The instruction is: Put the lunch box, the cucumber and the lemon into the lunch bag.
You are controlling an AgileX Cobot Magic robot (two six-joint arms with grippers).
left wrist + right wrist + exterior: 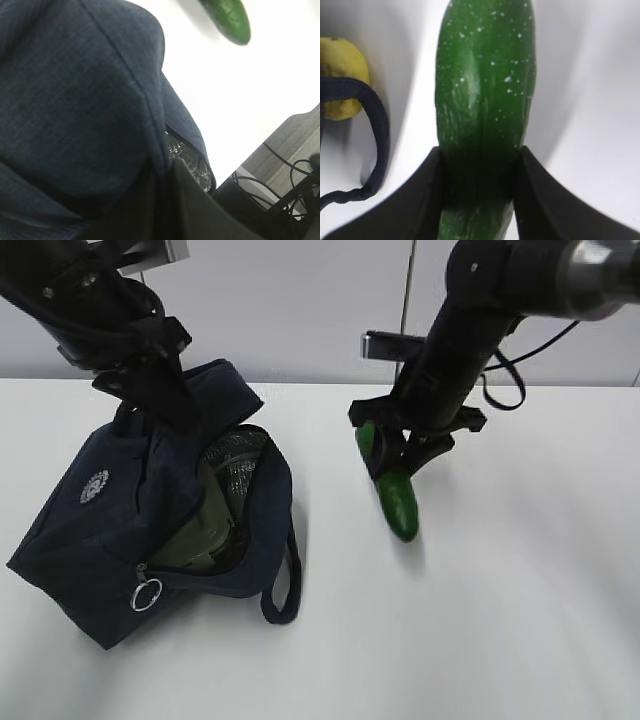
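1. The left arm reaches down from the upper left; the left gripper [165, 390] is pinched shut on the raised top edge of the lunch bag [90, 530], holding its mouth open.
2. The right arm slants down from the upper right; the right gripper [395, 455] is clamped on the cucumber [397, 502], fingers [422, 200] pressed on both sides.
3. Counted: one bag, one cucumber, one lemon [340, 75], and one green-lidded lunch box [205, 530] inside the bag.
4. The cucumber's long axis tilts downward, free tip low over the table [500, 640], right of the bag.
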